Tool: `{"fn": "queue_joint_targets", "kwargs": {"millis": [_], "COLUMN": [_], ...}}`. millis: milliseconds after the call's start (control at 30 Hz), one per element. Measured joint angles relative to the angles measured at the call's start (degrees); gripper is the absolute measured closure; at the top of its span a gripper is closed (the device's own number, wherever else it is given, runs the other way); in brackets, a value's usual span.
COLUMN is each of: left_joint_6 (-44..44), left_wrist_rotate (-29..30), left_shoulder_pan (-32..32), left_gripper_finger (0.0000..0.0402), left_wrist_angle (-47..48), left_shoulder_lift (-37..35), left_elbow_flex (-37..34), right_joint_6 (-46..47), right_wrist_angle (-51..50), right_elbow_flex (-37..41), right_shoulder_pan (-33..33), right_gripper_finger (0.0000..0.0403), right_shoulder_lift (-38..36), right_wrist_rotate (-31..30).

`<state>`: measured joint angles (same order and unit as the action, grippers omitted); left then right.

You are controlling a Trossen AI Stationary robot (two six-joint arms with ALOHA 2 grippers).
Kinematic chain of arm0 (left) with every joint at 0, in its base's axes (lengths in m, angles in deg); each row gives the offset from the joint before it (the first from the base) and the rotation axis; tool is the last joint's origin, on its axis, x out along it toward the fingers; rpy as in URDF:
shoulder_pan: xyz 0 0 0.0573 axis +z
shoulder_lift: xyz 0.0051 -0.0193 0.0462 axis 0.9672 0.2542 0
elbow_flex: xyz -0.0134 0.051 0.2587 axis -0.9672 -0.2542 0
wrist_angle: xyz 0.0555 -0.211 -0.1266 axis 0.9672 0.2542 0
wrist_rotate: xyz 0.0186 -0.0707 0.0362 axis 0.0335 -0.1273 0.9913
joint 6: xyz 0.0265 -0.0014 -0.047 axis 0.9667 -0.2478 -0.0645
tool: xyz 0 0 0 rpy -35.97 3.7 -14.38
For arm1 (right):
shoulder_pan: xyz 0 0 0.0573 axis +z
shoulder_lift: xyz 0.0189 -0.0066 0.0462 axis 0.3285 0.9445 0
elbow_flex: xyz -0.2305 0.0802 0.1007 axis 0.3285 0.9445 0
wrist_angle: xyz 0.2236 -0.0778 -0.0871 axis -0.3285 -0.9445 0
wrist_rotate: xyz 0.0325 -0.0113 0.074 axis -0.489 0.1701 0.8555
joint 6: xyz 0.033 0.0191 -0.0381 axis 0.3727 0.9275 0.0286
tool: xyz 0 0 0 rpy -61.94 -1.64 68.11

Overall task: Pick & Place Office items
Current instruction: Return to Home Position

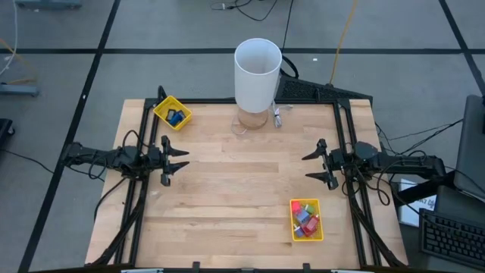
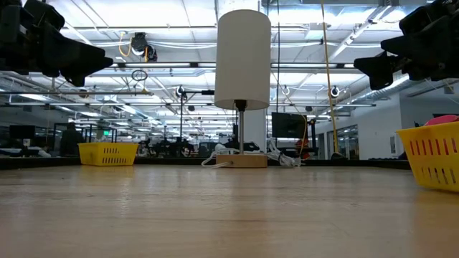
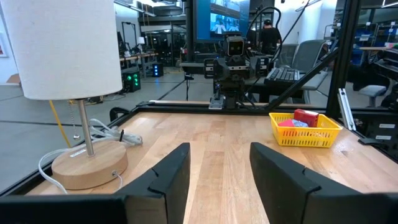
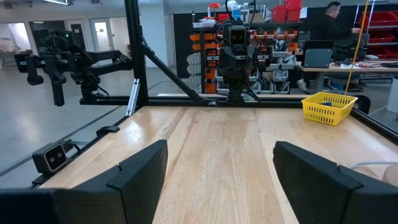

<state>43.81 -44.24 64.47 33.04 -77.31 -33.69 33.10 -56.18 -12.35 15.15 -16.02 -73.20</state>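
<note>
The bench (image 1: 242, 189) is pale wood in long planks with a smooth, faintly glossy finish, edged by black metal rails. At its far edge stands a lamp (image 1: 256, 72) with a tall white cylindrical fabric shade on a thin metal stem and a round wooden base (image 3: 90, 167); a white cord (image 3: 106, 132) loops beside the base.

The office items (image 1: 306, 218), small blocky pieces, lie in two slotted yellow plastic baskets. The tilted yellow basket (image 1: 161, 104) sits at the far corner on the left arm's side and holds blue and dark pieces (image 1: 176, 117). The second yellow basket (image 1: 292, 221) lies near the front edge on the right arm's side and holds red, pink, light blue and green pieces.

The left pincer (image 1: 182, 160) hangs above the bench's left edge, its dark fingers apart and holding nothing. The right pincer (image 1: 307, 167) faces it from the right edge, above the wood, fingers likewise apart and empty. Bare planks lie between the two.

Around the bench the floor (image 1: 151, 30) is grey concrete crossed by dark lines. The low view shows a big hall with rows of ceiling lights.
</note>
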Motion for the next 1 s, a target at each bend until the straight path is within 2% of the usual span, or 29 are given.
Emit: {"fn": "queue_joint_targets", "kwargs": {"millis": [600,1000], "left_joint_6": [0.02,0.0], "left_wrist_rotate": [0.0,0.0], "left_shoulder_pan": [0.02,0.0], "left_gripper_finger": [0.0186,0.0205], "left_wrist_angle": [0.0,0.0], "left_shoulder_lift": [0.0,0.0], "left_elbow_flex": [0.0,0.0], "right_joint_6": [0.01,0.0], "right_wrist_angle": [0.0,0.0], "right_elbow_flex": [0.0,0.0], "right_shoulder_pan": [0.0,0.0], "right_gripper_finger": [0.0124,0.0124], "right_shoulder_lift": [0.0,0.0], "right_wrist_rotate": [0.0,-0.02]}}
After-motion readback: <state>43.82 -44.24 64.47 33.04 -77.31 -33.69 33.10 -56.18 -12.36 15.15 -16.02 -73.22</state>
